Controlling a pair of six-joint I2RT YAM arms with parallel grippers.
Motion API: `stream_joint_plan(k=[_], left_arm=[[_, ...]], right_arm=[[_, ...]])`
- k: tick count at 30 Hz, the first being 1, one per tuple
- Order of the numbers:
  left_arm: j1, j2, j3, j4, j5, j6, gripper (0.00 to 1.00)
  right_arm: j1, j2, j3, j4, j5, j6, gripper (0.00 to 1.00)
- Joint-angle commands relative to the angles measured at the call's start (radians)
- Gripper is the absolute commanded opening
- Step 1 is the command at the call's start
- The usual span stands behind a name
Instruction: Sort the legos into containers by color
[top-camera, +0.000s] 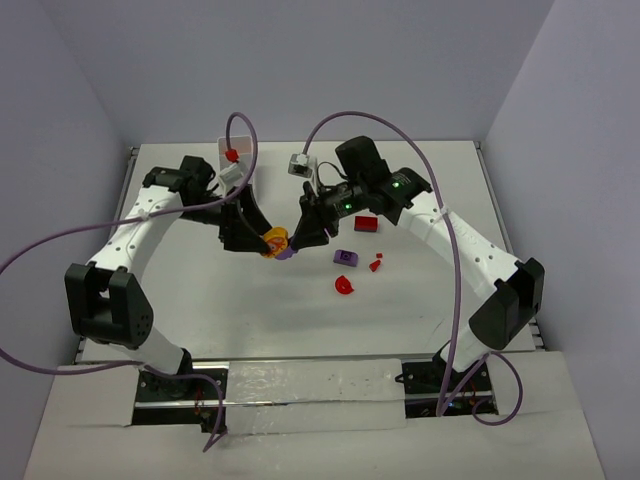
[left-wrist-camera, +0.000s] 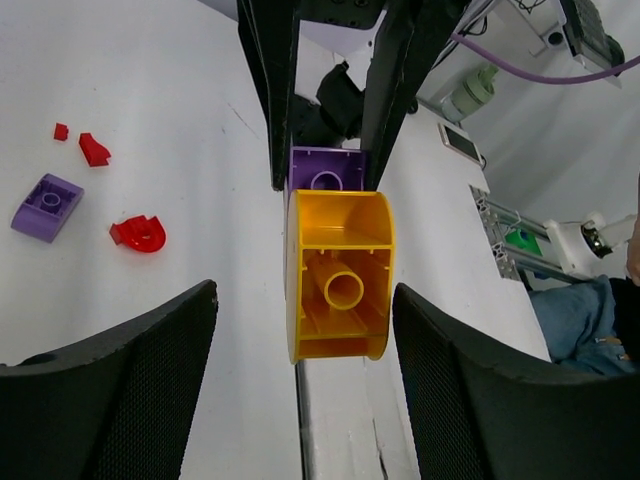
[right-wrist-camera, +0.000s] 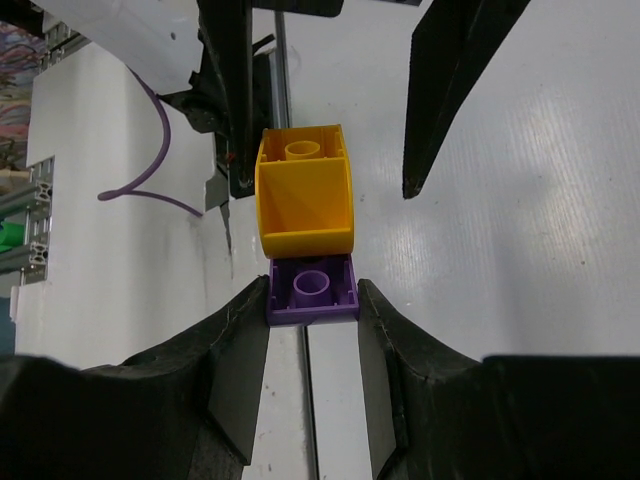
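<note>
An orange curved lego (left-wrist-camera: 340, 275) and a purple lego (left-wrist-camera: 327, 172) are stuck together end to end and hang above the table (top-camera: 200, 300). My right gripper (right-wrist-camera: 312, 300) is shut on the purple lego (right-wrist-camera: 312, 290), with the orange lego (right-wrist-camera: 305, 200) sticking out beyond its fingertips. My left gripper (left-wrist-camera: 305, 380) is open; its pads flank the orange piece with a gap on one side only. From above, both grippers meet mid-table at the orange lego (top-camera: 274, 240). A white container (top-camera: 227, 148) holding a red piece sits at the back, partly hidden by a cable.
Loose legos lie on the table right of the grippers: a purple brick (top-camera: 347, 257), a red curved piece (top-camera: 345, 285), a small red bit (top-camera: 377, 264) and a red brick (top-camera: 366, 223). Purple cables arch over both arms.
</note>
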Motion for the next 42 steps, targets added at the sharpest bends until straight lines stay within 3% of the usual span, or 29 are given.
stream_joint_plan(k=[1,4,6,9,15,19,23,26,27,28,29,30,31,33,36,42], left_arm=[[-0.049,-0.11,-0.067,0.305,-0.065,-0.242,0.74],[-0.098,-0.257,-0.212,0.693,-0.181,-0.607,0.68],[-0.11,-0.285,-0.273,0.839,-0.188,-0.725,0.59],[-0.111,-0.26,-0.241,0.805,-0.179,-0.708,0.52],[-0.111,-0.26,-0.225,0.774,-0.174,-0.686,0.54],[-0.112,-0.261,-0.222,0.77,-0.176,-0.687,0.48],[-0.112,-0.265,-0.226,0.764,-0.184,-0.678,0.29],[-0.114,-0.272,-0.231,0.751,-0.197,-0.666,0.04],[-0.114,-0.273,-0.233,0.75,-0.198,-0.666,0.0],[-0.114,-0.275,-0.234,0.749,-0.198,-0.667,0.0],[-0.114,-0.277,-0.235,0.753,-0.196,-0.668,0.0],[-0.114,-0.279,-0.237,0.753,-0.196,-0.669,0.0],[-0.114,-0.28,-0.24,0.77,-0.193,-0.683,0.0],[-0.114,-0.28,-0.238,0.783,-0.189,-0.697,0.0],[-0.114,-0.277,-0.235,0.8,-0.179,-0.712,0.0],[-0.114,-0.274,-0.234,0.813,-0.164,-0.729,0.0]], right_arm=[[0.014,0.014,0.055,0.0,0.004,-0.001,0.0],[0.019,0.013,0.05,-0.005,0.01,-0.004,0.0],[0.02,0.011,0.046,-0.008,0.014,-0.007,0.0],[0.022,0.008,0.041,-0.017,0.022,-0.019,0.0],[0.022,0.001,0.024,-0.043,0.036,-0.04,0.0],[0.022,-0.001,0.019,-0.048,0.043,-0.044,0.0],[0.022,0.001,0.024,-0.059,0.047,-0.051,0.0],[0.022,0.0,0.024,-0.062,0.049,-0.053,0.0],[0.022,0.0,0.025,-0.062,0.049,-0.052,0.02],[0.022,0.002,0.028,-0.065,0.048,-0.046,0.11],[0.023,0.003,0.035,-0.069,0.047,-0.039,0.26],[0.023,0.006,0.04,-0.07,0.046,-0.038,0.27],[0.022,0.011,0.045,-0.077,0.042,-0.019,0.47],[0.022,0.01,0.043,-0.08,0.027,-0.016,0.62],[0.023,0.008,0.041,-0.082,0.005,-0.017,0.69],[0.026,0.021,0.047,-0.083,0.008,-0.028,0.69]])
